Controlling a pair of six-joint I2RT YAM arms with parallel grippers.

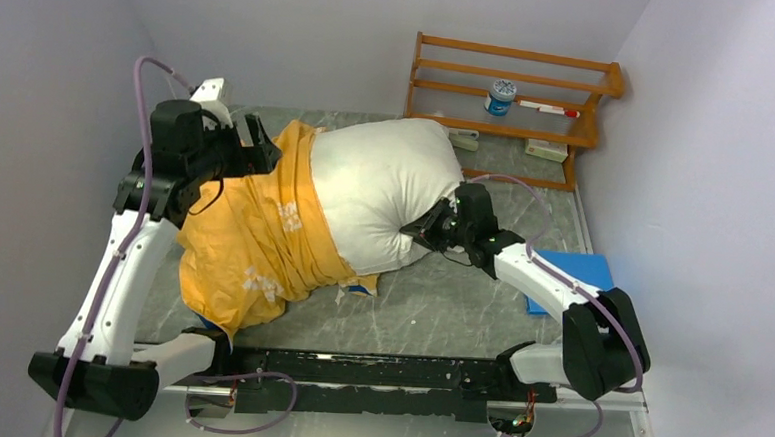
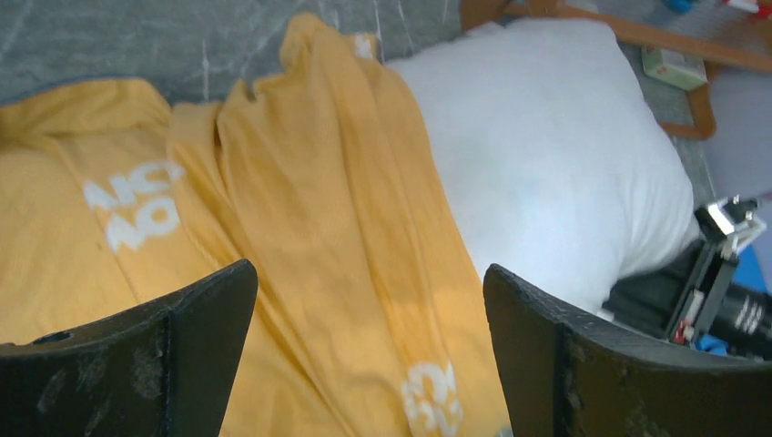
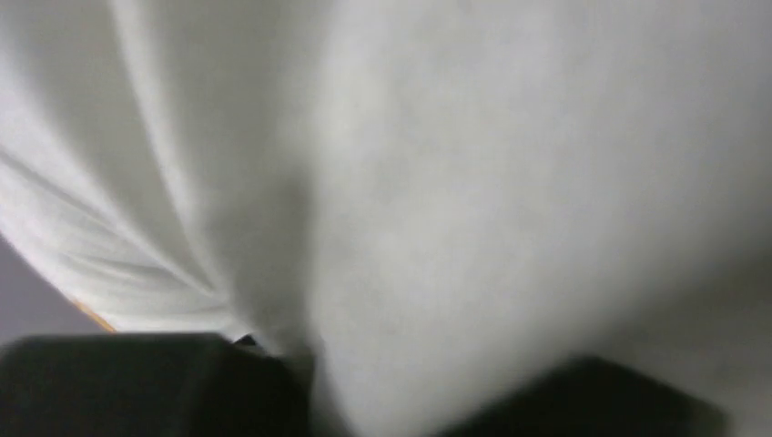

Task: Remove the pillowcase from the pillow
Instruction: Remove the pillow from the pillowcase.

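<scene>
1. The plump white rectangular fabric pillow (image 1: 385,193) lies across the middle of the grey stone-look tabletop (image 1: 439,301). Its right half is bare and its left half is inside the cover.
2. The soft pillowcase (image 1: 252,241), showing its yellow-orange face with white lettering, is bunched in folds from the centre toward the lower left of the top view. A sliver of its blue face peeks out at its lower edge. By my reading it is roughly half off.
3. The right claw (image 1: 428,229) presses into the pillow's lower right corner. Its wrist view shows only white cloth (image 3: 455,182), with a crease running down between the dark fingers (image 3: 164,382). It looks narrowed onto a fold of pillow, probably to anchor the pillow while the cover is pulled the other way.
4. The left claw (image 1: 259,144) sits at the upper left, beside the pillowcase's far edge. Its wrist view shows the jaws spread wide with nothing between them, and the yellow-orange fabric (image 2: 300,228) lying below.
5. That open stance suggests it is lining up a fresh grab on the cover, close to the bare pillow (image 2: 546,155).
6. Risk: a thin pinch of pillow cloth could slip, so the whole pillow would drag along.
</scene>
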